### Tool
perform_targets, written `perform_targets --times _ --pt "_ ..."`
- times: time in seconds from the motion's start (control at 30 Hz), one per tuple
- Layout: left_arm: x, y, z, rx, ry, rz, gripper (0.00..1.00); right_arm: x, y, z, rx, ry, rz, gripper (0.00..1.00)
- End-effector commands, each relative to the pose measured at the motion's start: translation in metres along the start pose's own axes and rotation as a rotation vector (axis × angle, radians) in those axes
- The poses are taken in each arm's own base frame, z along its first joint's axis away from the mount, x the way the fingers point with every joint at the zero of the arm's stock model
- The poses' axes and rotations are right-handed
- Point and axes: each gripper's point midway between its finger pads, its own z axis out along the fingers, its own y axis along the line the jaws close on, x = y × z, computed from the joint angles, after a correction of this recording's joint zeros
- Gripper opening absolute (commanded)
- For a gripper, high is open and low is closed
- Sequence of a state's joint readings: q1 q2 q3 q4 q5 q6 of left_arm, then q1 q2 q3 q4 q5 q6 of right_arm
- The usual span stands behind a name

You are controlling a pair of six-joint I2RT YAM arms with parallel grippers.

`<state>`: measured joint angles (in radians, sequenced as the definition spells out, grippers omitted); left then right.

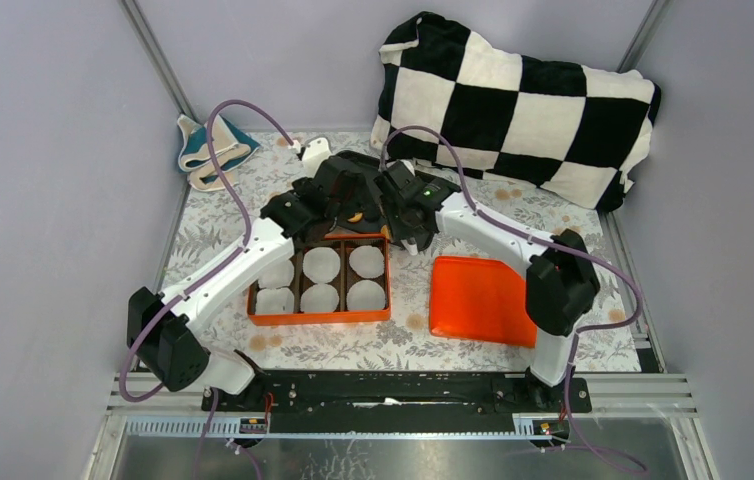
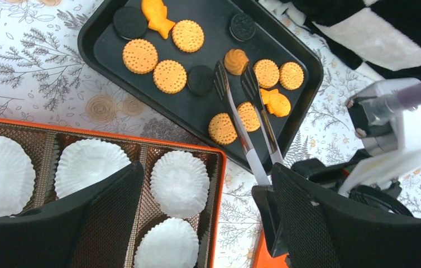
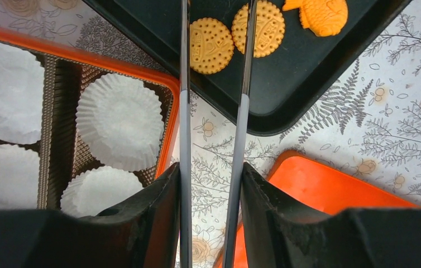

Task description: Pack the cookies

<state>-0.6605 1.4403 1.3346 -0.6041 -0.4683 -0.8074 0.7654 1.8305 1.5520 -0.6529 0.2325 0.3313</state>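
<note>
Over at the far side of the table (image 2: 24,72), the cookies (image 2: 169,76) are all lying on a black tray (image 2: 108,61), just behind the orange box (image 2: 219,167). Right hand (image 3: 209,173) is clamped on a pair of tongs (image 3: 185,111), tips down among the cookies. Left hand (image 2: 205,173) hangs wide open, nothing in it, above the box's white paper cups (image 2: 179,181). Orange lid (image 1: 478,298) sits beside the box.

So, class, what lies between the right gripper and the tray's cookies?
The metal tongs, clamped in the right gripper, span that gap to the cookies; right wrist view.
</note>
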Motion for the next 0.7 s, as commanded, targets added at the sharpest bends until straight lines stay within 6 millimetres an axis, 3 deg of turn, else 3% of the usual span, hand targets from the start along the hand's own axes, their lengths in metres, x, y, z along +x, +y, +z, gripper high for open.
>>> perform_targets --times 0.0,0.13,0.37,0.53,0.67 --pt "-0.010 0.002 -0.005 0.032 -0.028 -0.006 0.89 -0.023 0.004 0.005 0.001 -0.050 -0.011 0.45" --pt "-0.010 0.003 -0.005 0.040 -0.029 -0.004 0.89 -0.027 -0.003 0.010 0.047 -0.058 -0.013 0.45" --pt "-0.012 0.002 -0.005 0.057 -0.030 -0.013 0.89 -0.060 -0.009 -0.010 0.068 -0.166 0.000 0.46" --pt "-0.012 0.001 -0.005 0.069 -0.030 -0.011 0.90 -0.071 -0.022 0.001 0.109 -0.145 0.025 0.45" --pt "-0.012 0.004 -0.004 0.063 -0.028 -0.013 0.90 -0.068 -0.022 0.018 0.103 -0.109 0.031 0.45"
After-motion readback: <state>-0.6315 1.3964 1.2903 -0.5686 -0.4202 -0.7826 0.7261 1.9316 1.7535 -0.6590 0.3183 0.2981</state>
